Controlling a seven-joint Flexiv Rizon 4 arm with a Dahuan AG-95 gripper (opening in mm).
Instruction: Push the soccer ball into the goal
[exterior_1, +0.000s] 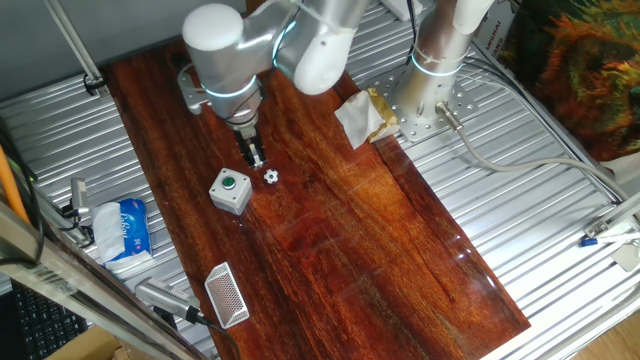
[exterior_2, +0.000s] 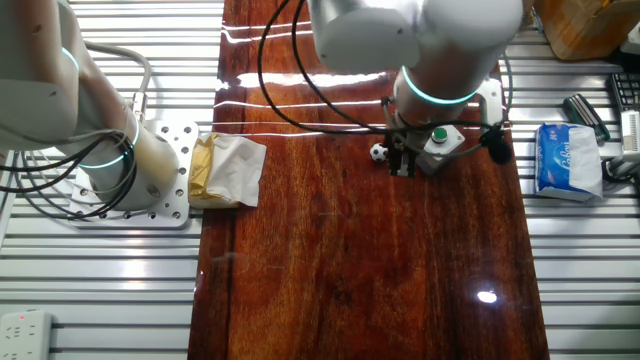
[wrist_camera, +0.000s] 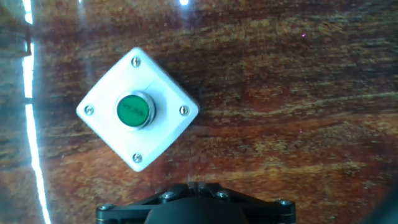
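Note:
The soccer ball is a tiny white ball with black patches on the wooden board, just right of the grey button box. It also shows in the other fixed view. My gripper points down at the board with its fingers together, empty, just behind the ball and beside the box. In the other fixed view my gripper stands between the ball and the box. The goal, a small white mesh frame, stands at the board's near left corner. The hand view shows only the box and my fingertips; the ball is out of view there.
A crumpled white and yellow wrapper lies at the board's far right edge by the second arm's base. A blue tissue pack lies on the metal slats left of the board. Cables run along the right side.

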